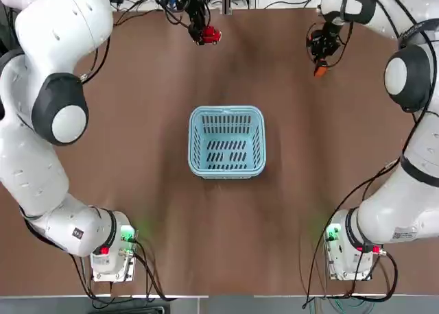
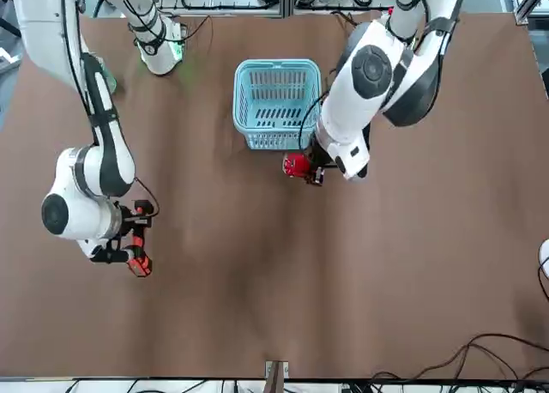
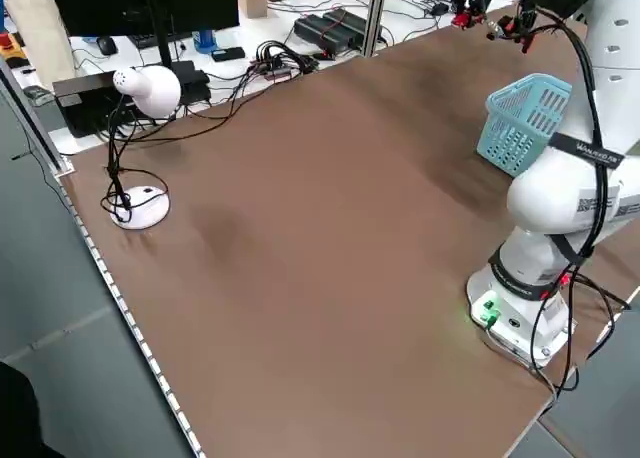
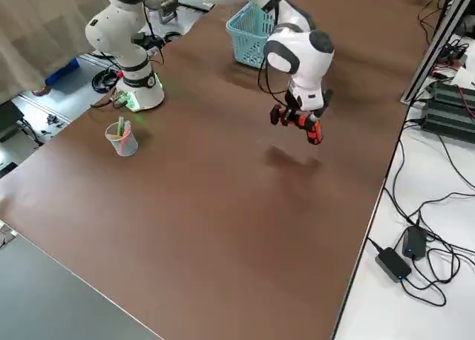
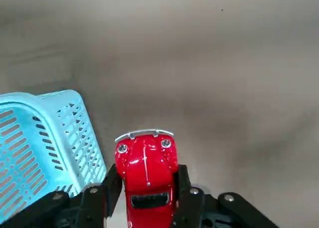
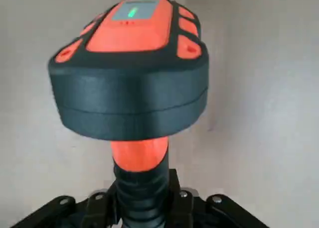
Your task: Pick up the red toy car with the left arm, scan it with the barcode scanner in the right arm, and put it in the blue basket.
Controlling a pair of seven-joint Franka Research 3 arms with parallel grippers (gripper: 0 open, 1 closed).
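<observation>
The red toy car (image 5: 146, 173) is held off the table, with my left gripper (image 1: 202, 31) shut on its sides; it also shows as the red toy car (image 1: 210, 34) at the far centre and the car (image 2: 297, 165) just beyond the basket. My right gripper (image 1: 322, 52) is shut on the barcode scanner (image 6: 130, 73), black with an orange top, whose orange tip (image 1: 319, 70) points down. The scanner (image 2: 137, 263) hangs above the table on the far right side. The blue basket (image 1: 227, 140) stands empty mid-table, nearer my bases than both grippers.
A white desk lamp (image 3: 145, 90) stands by the table's far left edge. A plastic cup with pens (image 4: 122, 139) sits near the right arm's base (image 4: 137, 95). Cables and devices (image 3: 330, 28) lie beyond the far edge.
</observation>
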